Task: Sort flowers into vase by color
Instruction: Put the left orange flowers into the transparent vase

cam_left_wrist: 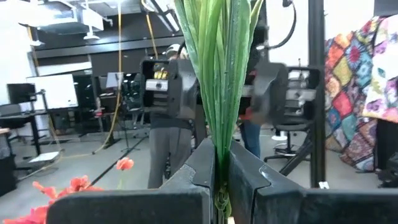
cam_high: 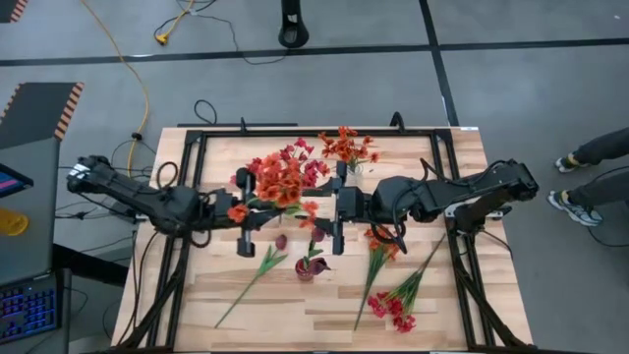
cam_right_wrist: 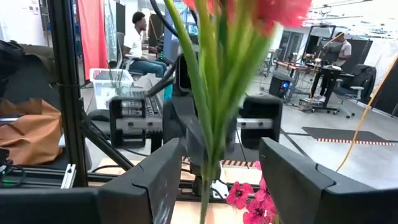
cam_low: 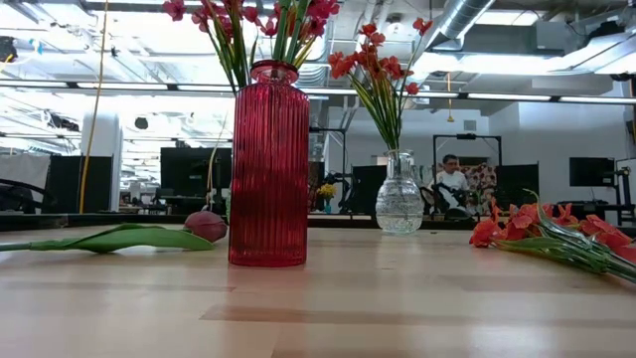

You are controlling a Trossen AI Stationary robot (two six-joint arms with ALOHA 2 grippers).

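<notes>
Clamping green stems [cam_left_wrist: 219, 93], left end effector [cam_left_wrist: 221, 186] fully closed.

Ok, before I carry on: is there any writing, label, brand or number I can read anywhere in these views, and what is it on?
No text can be read in any view.
Left laptop screen in the high view: lit, too small to read.
Whiteboard behind the left wrist view: blank or too blurred to tell.
Red vase and clear vase: no labels showing.
</notes>
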